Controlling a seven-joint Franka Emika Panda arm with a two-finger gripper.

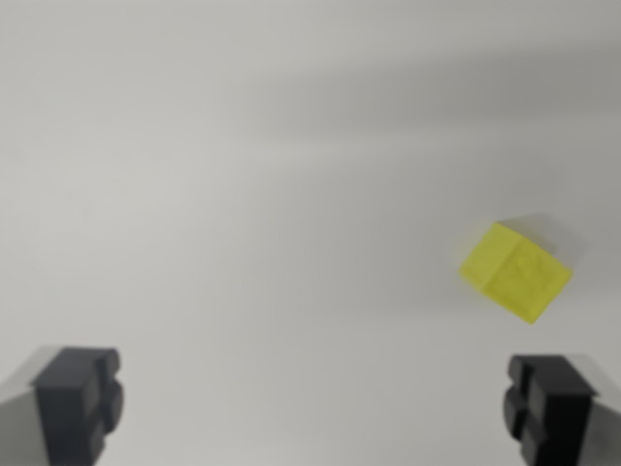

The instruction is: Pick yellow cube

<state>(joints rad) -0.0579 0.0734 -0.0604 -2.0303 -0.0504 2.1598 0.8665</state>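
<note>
Yellow cube (514, 271) sits skewed on the bench (243, 194) toward the wrist view's right, outside the spread, empty tool (315, 403), so closing uncentred would likely nudge it away.

**A Bare Pale Surface Under Soft Light**

We see little beyond one plain surface (243, 194), pale grey to off-white, which fills the whole wrist view from edge to edge. We find no seam, pattern or edge on it, and the picture is slightly blurred, so we cannot tell its material. The light is soft and even. Toward the top, faint darker bands (408, 107) cross the surface, running wide and slightly slanted, strongest on the wrist view's right and fading toward its left. We cannot make out any wall, window, furniture or lamp.
</note>
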